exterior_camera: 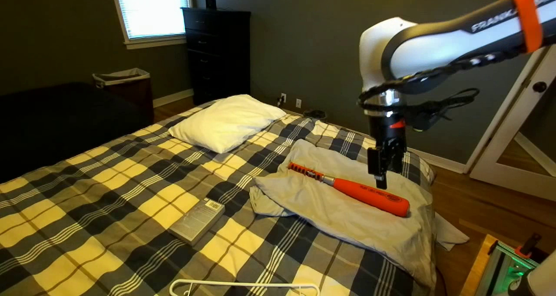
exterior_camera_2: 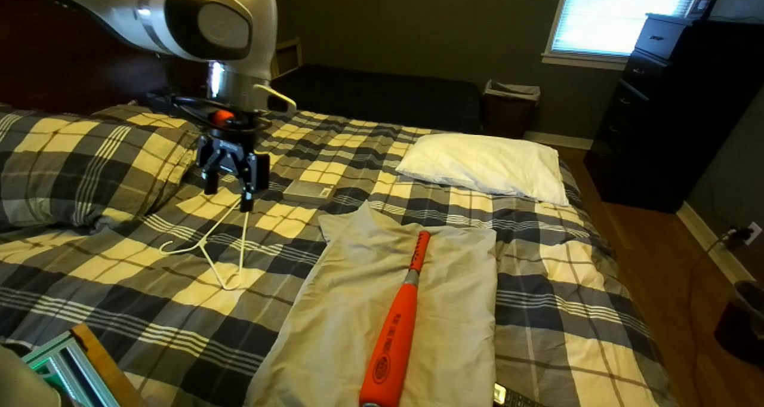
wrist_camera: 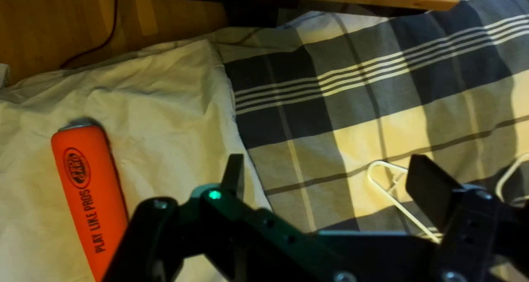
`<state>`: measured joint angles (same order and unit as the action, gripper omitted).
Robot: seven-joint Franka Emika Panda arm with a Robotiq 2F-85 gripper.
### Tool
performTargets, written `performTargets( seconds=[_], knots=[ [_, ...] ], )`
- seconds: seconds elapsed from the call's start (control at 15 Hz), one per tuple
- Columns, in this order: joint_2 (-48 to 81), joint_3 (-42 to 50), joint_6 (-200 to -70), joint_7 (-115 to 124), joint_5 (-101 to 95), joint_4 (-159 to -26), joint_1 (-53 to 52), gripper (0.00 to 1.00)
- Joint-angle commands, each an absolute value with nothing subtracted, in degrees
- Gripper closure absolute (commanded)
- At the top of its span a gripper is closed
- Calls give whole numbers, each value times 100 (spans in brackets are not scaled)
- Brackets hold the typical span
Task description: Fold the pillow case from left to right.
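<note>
The gripper [exterior_camera_2: 229,196] hangs over the plaid bedspread [exterior_camera_2: 567,311], its fingers spread wide. Below it and off to one side lies the wrinkled pillow case [exterior_camera_2: 346,299], a red bat [exterior_camera_2: 395,335] resting on top; a white hanger [exterior_camera_2: 243,246] lies below the gripper's other side.

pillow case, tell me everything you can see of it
The pillow case looks like thin, limp, pale grey-beige cloth, wrinkled, unstuffed and roughly rectangular. It lies spread on the plaid bedspread, one end reaching the bedspread's edge, the other rumpled at one corner. An orange-red bat rests roughly lengthwise on it; the open gripper hangs clear.
</note>
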<state>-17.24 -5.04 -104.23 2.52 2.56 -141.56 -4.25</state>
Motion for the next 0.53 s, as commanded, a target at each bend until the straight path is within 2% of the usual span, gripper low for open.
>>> performTargets(
  seconds=[0.0,0.27,0.47],
  knots=[
    [-1376,-475,-10481,276,207,-14094,-393,0],
    [-1090,-461,-10531,269,207,-13984,-381,0],
    [-757,-612,-11173,641,-622,-13793,-335,0]
  ],
)
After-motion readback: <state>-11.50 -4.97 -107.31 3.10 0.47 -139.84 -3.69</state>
